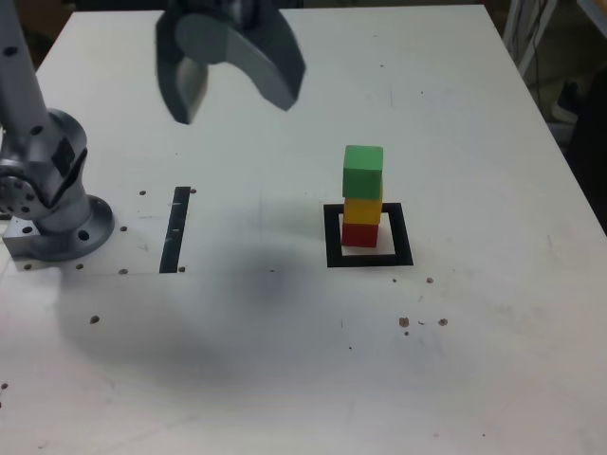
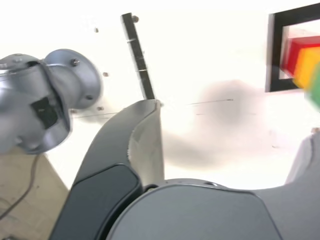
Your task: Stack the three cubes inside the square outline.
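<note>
Cubes stand stacked in the square outline toward the table's right edge: red cube, yellow cube, green cube topmost. Gripper hangs released, empty, high above the table's middle.

You have a matt white table, smooth but speckled with small dark specks and screw holes. The red cube, yellow cube and green cube look solid, matt and evenly coloured. The square outline and the tape strip are flat matt black. The gripper has smooth, dull grey shells, plastic-looking; the arm base looks like satin silver metal.
</note>
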Controlling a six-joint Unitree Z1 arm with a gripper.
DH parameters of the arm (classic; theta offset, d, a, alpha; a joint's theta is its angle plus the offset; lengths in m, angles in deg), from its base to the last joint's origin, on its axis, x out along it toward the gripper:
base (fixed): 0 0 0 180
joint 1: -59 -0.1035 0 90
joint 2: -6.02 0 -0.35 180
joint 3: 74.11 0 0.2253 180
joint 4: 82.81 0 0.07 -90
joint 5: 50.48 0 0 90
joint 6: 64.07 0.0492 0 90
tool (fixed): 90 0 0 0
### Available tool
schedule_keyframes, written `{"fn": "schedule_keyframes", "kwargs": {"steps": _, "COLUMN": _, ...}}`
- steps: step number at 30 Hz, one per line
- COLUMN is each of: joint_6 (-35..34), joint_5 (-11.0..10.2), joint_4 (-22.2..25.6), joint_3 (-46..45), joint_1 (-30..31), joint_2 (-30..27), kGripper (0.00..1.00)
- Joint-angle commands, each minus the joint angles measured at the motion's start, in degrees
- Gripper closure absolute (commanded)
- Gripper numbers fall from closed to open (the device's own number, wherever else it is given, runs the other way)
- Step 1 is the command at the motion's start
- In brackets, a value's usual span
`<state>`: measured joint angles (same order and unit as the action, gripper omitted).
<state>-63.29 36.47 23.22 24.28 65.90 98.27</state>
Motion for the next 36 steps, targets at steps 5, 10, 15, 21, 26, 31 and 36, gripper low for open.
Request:
{"fn": "schedule_keyframes", "kwargs": {"steps": 5, "joint_6": -1.7, "joint_5": -0.6, "joint_4": -7.6, "joint_3": -18.1, "joint_1": -0.3, "joint_2": -3.8, "kGripper": 0.01}}
{"fn": "schedule_keyframes", "kwargs": {"steps": 10, "joint_6": -1.3, "joint_5": -0.2, "joint_4": -13.9, "joint_3": -26.1, "joint_1": -0.4, "joint_2": -3.9, "kGripper": 0.01}}
{"fn": "schedule_keyframes", "kwargs": {"steps": 15, "joint_6": -1.3, "joint_5": -0.5, "joint_4": -18.8, "joint_3": -31.9, "joint_1": -0.4, "joint_2": -4.1, "kGripper": 0.01}}
{"fn": "schedule_keyframes", "kwargs": {"steps": 21, "joint_6": -1.3, "joint_5": -0.1, "joint_4": -25.4, "joint_3": -37.8, "joint_1": -0.4, "joint_2": -4.5, "kGripper": 0.01}}
{"fn": "schedule_keyframes", "kwargs": {"steps": 26, "joint_6": -1.8, "joint_5": -0.4, "joint_4": -24.5, "joint_3": -37.9, "joint_1": -0.4, "joint_2": -5.3, "kGripper": 0.01}}
{"fn": "schedule_keyframes", "kwargs": {"steps": 31, "joint_6": -2.4, "joint_5": -1.9, "joint_4": -24.8, "joint_3": -37.7, "joint_1": -0.4, "joint_2": -5.2, "kGripper": 0.01}}
{"fn": "schedule_keyframes", "kwargs": {"steps": 36, "joint_6": -2.5, "joint_5": -2.9, "joint_4": -24.9, "joint_3": -37.7, "joint_1": -0.4, "joint_2": -5.1, "kGripper": 0.01}}
